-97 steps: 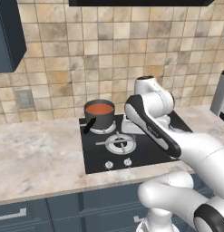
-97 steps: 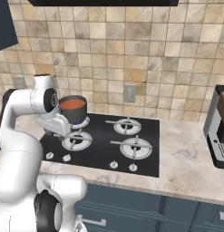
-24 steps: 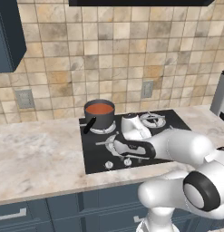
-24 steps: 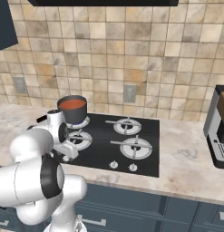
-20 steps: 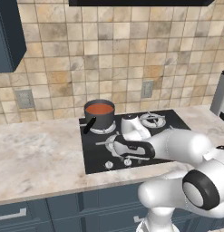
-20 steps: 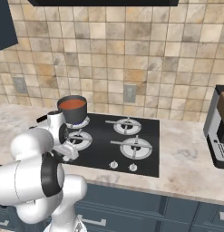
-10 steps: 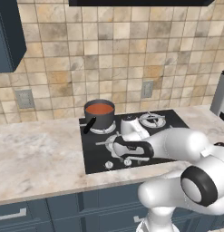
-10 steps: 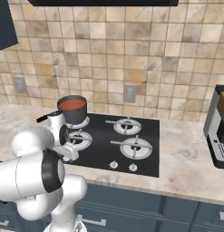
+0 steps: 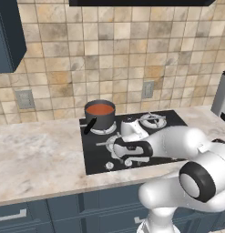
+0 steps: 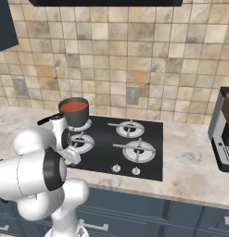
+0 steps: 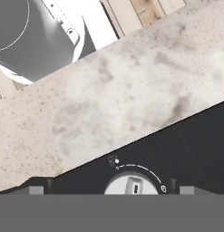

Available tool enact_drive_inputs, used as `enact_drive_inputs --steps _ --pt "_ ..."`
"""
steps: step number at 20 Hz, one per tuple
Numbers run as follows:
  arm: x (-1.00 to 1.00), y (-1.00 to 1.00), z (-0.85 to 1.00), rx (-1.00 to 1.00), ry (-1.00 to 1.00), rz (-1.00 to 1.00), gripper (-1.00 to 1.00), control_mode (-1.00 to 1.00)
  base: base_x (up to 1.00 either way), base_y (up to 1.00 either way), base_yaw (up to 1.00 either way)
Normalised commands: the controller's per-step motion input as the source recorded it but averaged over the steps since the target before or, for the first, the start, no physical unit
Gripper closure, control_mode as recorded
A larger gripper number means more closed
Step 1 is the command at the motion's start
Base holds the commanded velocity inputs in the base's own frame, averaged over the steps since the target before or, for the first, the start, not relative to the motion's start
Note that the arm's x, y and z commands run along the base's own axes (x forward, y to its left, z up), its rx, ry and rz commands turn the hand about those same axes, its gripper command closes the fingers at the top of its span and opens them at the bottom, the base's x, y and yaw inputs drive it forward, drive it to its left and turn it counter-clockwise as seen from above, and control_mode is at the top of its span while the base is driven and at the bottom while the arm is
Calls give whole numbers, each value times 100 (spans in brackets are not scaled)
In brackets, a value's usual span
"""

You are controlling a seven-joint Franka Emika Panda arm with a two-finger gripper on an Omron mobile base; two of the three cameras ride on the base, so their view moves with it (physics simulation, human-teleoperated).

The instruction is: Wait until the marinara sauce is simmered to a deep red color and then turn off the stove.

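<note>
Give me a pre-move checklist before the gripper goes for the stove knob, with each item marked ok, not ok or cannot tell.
1. Marinara sauce deep red: cannot tell; it looks orange-red.
2. Saucepan seated on its back burner: ok.
3. Gripper open: ok.
4. Gripper low over the stove front edge, near the knobs: ok.
5. A knob centred between the fingertips in the hand view: ok.
6. That knob drives the saucepan's burner: cannot tell.

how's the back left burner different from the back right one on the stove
The back left burner carries the dark saucepan of orange-red marinara sauce; the back right burner stands bare. The left one's ring is mostly hidden under the pan; the right one's grate shows whole. Both sit on the same black stove.
</note>
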Motion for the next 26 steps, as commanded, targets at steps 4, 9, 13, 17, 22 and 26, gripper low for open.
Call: enact_drive_inputs --steps 4,9,13,17,22,26 --pt "10 0 -2 0 0 0 -100 -100 0 0 0" --pt "15 4 -4 0 0 0 -100 -100 0 0 0" --pt "7 5 -8 0 0 0 -100 -100 0 0 0" --pt "0 2 -16 0 0 0 -100 -100 0 0 0" --pt "0 0 -22 0 0 0 -100 -100 0 0 0" --pt "0 0 -18 0 0 0 -100 -100 0 0 0"
